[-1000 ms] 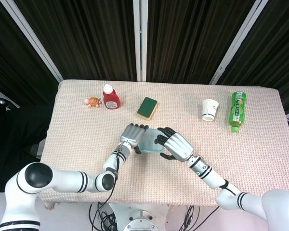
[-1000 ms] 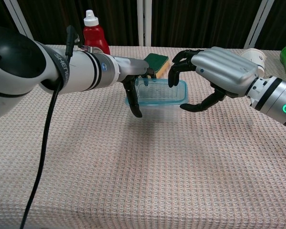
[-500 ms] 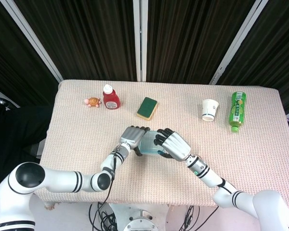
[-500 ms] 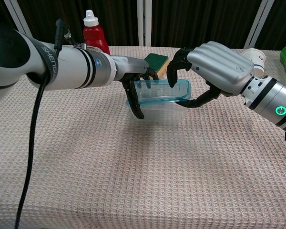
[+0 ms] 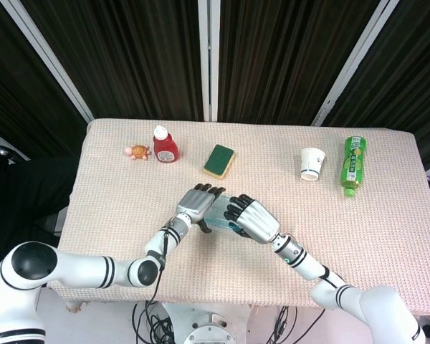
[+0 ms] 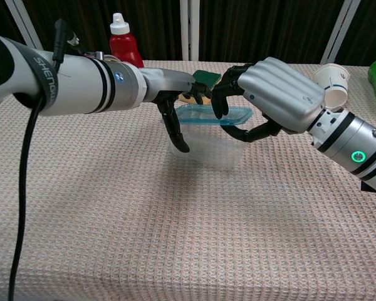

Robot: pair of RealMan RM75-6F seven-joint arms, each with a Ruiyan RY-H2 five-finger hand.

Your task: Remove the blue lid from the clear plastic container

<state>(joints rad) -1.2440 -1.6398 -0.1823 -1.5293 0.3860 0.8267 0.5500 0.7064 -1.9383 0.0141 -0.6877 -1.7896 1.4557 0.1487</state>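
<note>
Head view. Your clear container [image 5: 216, 217] sits near the middle of the desk [image 5: 115, 186], somewhat toward the front edge. Open cloth lies on every side of it; the widest bare stretches run left and right of the container. Along the far edge from the container: small toy [image 5: 137, 151], ketchup bottle [image 5: 165, 145], green sponge [image 5: 219, 160], paper cup [image 5: 312, 163], green bottle [image 5: 353, 165]. All stand well apart from the container. Your left hand [image 5: 195, 203] lies against the container's left side. Your right hand [image 5: 252, 218] covers its right side. The blue lid is mostly hidden beneath the two hands here.

Chest view. The blue lid [image 6: 203, 114] is off the container [image 6: 207, 145] rim, hanging just above it and tilted. Your right hand [image 6: 272, 94] holds the lid: dark fingers [image 6: 220, 100] curl over its top while the thumb comes in under its right end, clamped on the lid. Your left hand [image 6: 175, 94] grips the container: fingers [image 6: 176, 132] wrap down its left wall, and others reach behind its far rim. The container rests on the desk [image 6: 175, 238]. Front of the container, the cloth runs open to the near edge. The sponge [image 6: 205, 77] shows just behind the hands; the ketchup bottle [image 6: 123, 44] stands back left of the container, the cup [image 6: 332, 81] back right.
</note>
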